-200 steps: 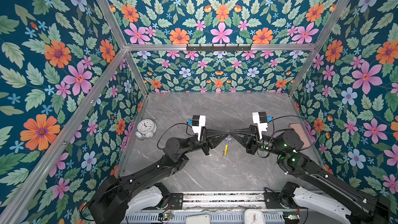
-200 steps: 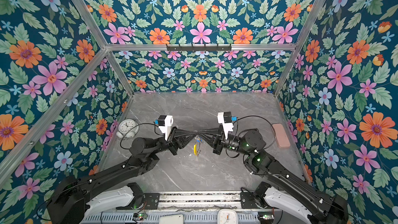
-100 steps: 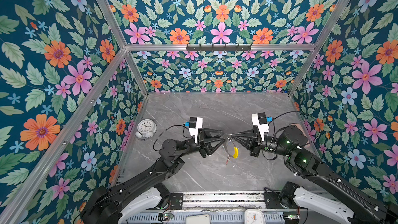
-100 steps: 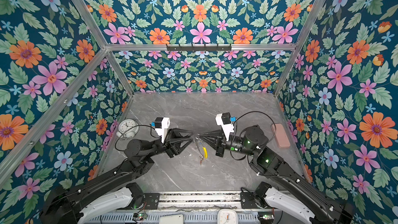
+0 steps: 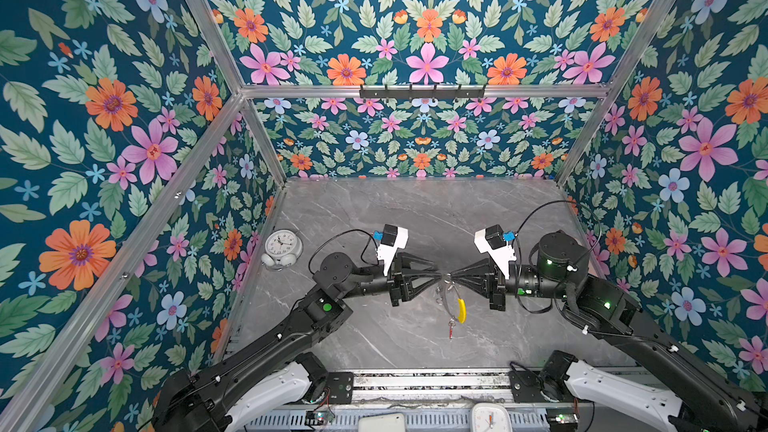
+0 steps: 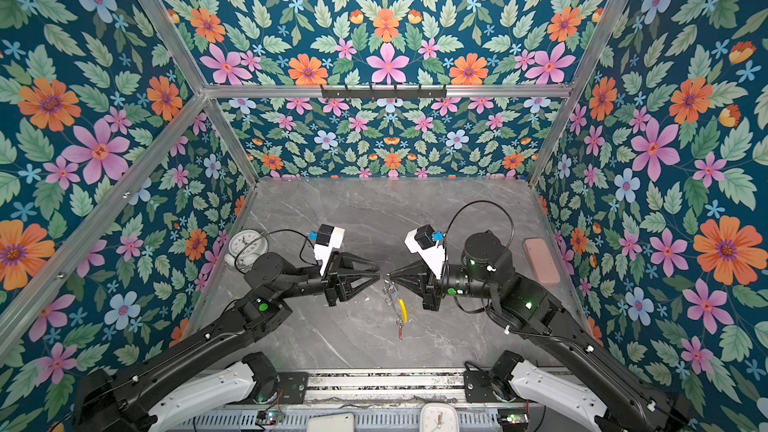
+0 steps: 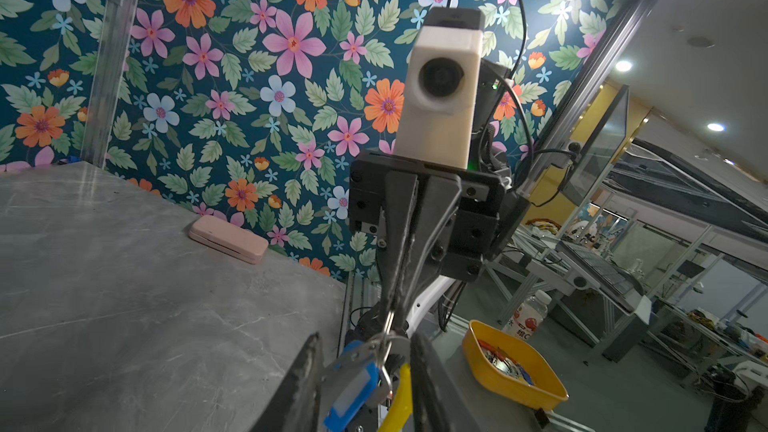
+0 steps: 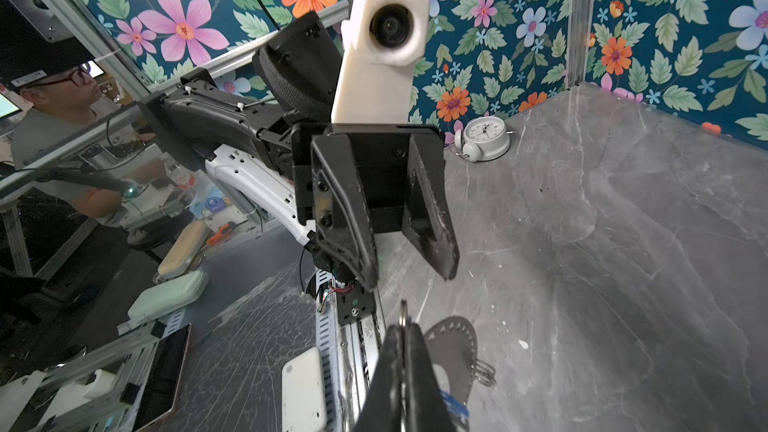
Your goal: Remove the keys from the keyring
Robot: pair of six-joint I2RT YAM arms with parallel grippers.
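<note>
The keyring (image 5: 448,299) hangs off the table from my right gripper (image 5: 451,275), which is shut on a small split ring (image 7: 388,322) at its top. Its yellow sleeve (image 5: 460,311) and a red-tagged key (image 5: 451,326) dangle lowest in both top views. My left gripper (image 5: 438,277) faces the right one tip to tip and is open. In the left wrist view the blue-tagged key (image 7: 357,386) and the yellow sleeve (image 7: 399,403) lie between its fingers (image 7: 307,371). The right wrist view shows the flat grey hoop (image 8: 453,338) beside the shut right gripper (image 8: 405,330).
A white alarm clock (image 5: 282,247) stands by the left wall. A pink case (image 6: 540,259) lies by the right wall. Beyond the table's front edge are a metal rail (image 5: 415,380) and a yellow bin (image 7: 511,371). Floral walls close three sides.
My left gripper let go of the ring, opened and drew back left, then came back to it with its jaws narrower. The keyring swung down and now hangs from the right gripper alone.
</note>
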